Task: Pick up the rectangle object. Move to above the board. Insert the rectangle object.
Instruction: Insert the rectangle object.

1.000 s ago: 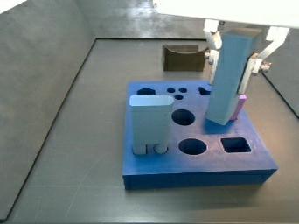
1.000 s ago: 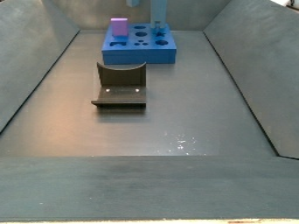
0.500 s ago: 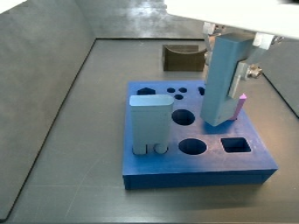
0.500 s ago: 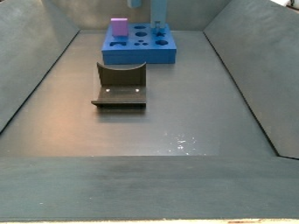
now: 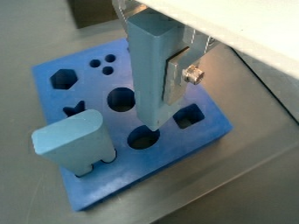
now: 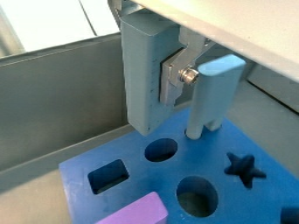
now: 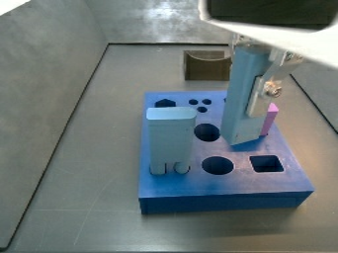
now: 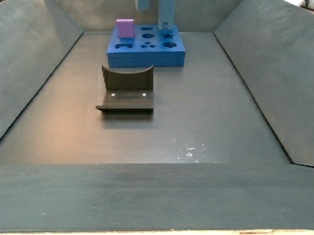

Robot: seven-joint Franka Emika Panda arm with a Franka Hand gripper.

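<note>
My gripper (image 5: 160,77) is shut on the rectangle object (image 5: 149,66), a tall light grey-blue slab held upright. A silver finger (image 5: 177,75) presses one of its faces. The slab also shows in the side views (image 7: 244,94) (image 8: 164,11) and in a wrist view (image 6: 142,79). Its lower end hangs just over the board (image 5: 87,98), a bright-blue block with shaped holes, close to a round hole (image 5: 142,137). The board shows in both side views (image 7: 224,190) (image 8: 147,57).
A pale two-legged block (image 7: 168,138) stands in the board's near left part and shows in both wrist views (image 5: 76,144) (image 6: 216,83). A pink cube (image 7: 271,121) sits at the board's right edge. A brown U-shaped piece (image 7: 205,65) (image 8: 127,90) lies on the floor. Grey walls surround the bin.
The gripper with the slab has shifted a little to the left over the board and slightly lower. Nothing else has moved.
</note>
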